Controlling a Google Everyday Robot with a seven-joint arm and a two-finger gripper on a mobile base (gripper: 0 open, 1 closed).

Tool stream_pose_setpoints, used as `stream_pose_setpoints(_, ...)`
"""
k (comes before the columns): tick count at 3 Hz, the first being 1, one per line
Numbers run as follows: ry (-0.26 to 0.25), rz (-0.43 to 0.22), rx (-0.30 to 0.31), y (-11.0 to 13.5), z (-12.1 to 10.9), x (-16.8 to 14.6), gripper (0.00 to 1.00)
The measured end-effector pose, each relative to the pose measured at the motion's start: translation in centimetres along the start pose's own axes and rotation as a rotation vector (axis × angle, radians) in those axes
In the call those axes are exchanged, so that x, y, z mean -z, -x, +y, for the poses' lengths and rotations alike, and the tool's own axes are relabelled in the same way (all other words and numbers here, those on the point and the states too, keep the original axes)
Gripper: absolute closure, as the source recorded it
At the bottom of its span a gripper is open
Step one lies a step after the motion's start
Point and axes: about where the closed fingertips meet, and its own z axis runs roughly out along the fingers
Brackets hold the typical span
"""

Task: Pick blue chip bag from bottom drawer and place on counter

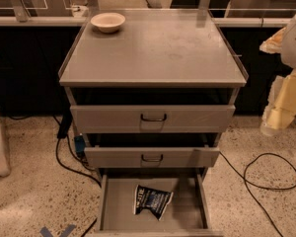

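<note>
While the blue chip bag [152, 201] lies in the open bottom drawer [119, 204], the table [158, 51] above bears a bowl [107, 21], and the end effector [278, 112], seemingly the pale shape at right, hangs well apart, its state impossible to tell.

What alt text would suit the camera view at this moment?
A blue bag lies in the pulled-out bottom drawer. The counter above it holds a pale bowl at its far left corner. The pincer hangs at the right edge of the view, well away from the bag.
</note>
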Motion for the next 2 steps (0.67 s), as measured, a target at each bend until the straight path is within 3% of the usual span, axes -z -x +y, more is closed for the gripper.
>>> stream_pose_setpoints(1,0.000,0.000,0.000,0.01,0.01,0.01,0.00)
stream_pose_setpoints(2,-0.039,0.005,0.027,0.50,0.98,0.83,0.00)
